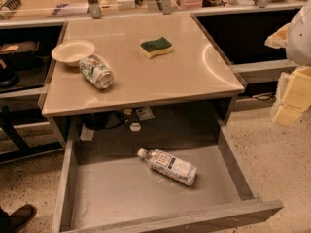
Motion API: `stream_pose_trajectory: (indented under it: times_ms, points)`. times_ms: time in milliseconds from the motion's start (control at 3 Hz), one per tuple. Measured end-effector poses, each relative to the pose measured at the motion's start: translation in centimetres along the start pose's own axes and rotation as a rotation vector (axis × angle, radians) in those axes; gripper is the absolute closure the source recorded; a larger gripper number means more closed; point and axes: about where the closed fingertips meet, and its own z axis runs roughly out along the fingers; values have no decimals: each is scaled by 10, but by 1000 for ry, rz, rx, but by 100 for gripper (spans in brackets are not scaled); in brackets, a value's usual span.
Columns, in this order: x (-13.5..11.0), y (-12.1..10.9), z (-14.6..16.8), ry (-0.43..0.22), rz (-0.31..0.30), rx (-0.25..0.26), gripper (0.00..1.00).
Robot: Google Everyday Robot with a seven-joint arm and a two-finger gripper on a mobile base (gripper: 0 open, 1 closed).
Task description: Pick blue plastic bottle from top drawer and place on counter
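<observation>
The blue plastic bottle (167,166) lies on its side in the open top drawer (116,193), right of the middle, with its white cap pointing to the back left. The drawer is pulled out under the beige counter (165,76). My gripper (290,101) is at the right edge of the view, beside the counter's right front corner. It is above the floor, well to the right of the bottle and higher, and it holds nothing that I can see.
On the counter's left part lie a green-and-white can (96,72) on its side and a white bowl (73,51); a green-and-yellow sponge (156,47) sits near the back middle. Dark shelves flank the counter left (19,57) and right (252,33). A shoe (17,218) shows at bottom left.
</observation>
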Motion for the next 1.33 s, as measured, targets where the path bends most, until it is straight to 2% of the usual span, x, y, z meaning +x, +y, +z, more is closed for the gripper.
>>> stream_pose_trajectory:
  times_ms: [333,1000,1333]
  points:
    - [-1,0,0,-2,-1,4,0]
    - [-53,45,90,30,-18,-124,0]
    - [-53,45,90,30,-18,-124,0]
